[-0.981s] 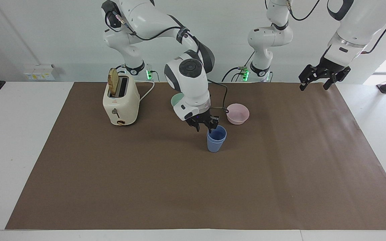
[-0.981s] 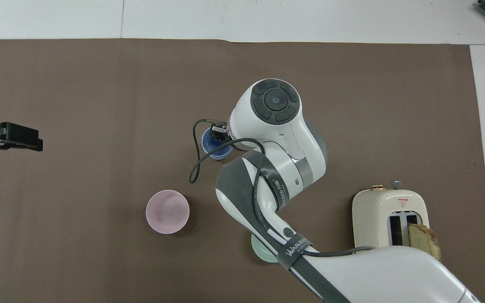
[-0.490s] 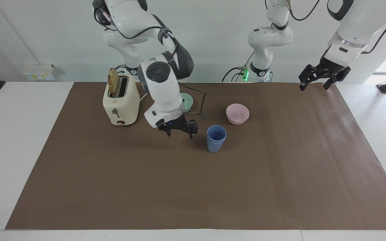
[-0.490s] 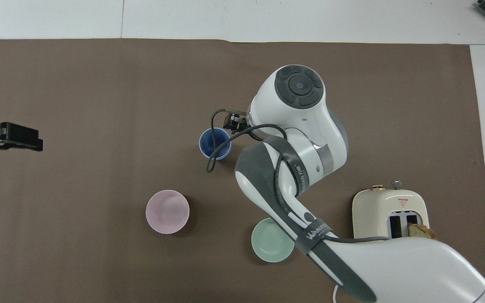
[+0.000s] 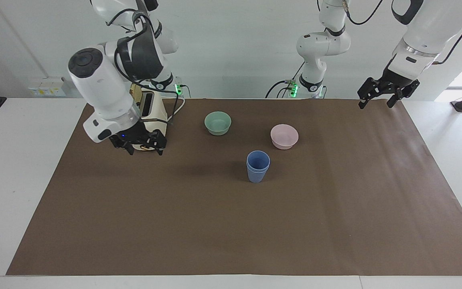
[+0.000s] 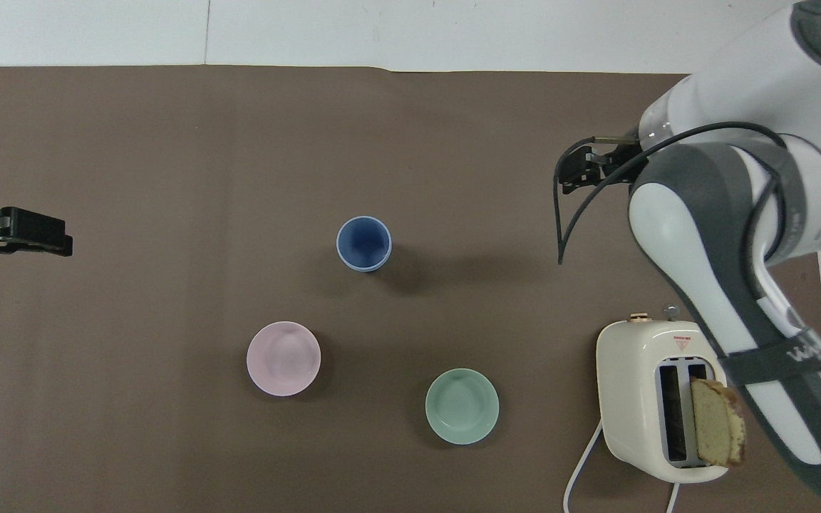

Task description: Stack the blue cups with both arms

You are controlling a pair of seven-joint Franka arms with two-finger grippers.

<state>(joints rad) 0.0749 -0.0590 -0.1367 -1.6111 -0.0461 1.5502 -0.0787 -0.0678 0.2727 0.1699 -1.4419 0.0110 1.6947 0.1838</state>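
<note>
The two blue cups [image 5: 258, 166] [image 6: 363, 244] stand upright in the middle of the brown mat, one nested inside the other, with nothing touching them. My right gripper [image 5: 144, 150] [image 6: 571, 172] hangs open and empty over the mat by the toaster, well away from the cups toward the right arm's end. At the left arm's end, my left gripper [image 5: 375, 103] [image 6: 54, 239] waits open and empty above the mat's edge.
A mint-green bowl [image 5: 217, 123] [image 6: 462, 406] and a pink bowl [image 5: 284, 136] [image 6: 284, 358] sit nearer to the robots than the cups. A cream toaster [image 5: 152, 114] [image 6: 649, 399] with a bread slice [image 6: 717, 422] stands at the right arm's end, partly covered by the right arm.
My right gripper opened off the cups' rim and swung away toward the toaster. The nested cups stayed in place. The left arm has not moved.
</note>
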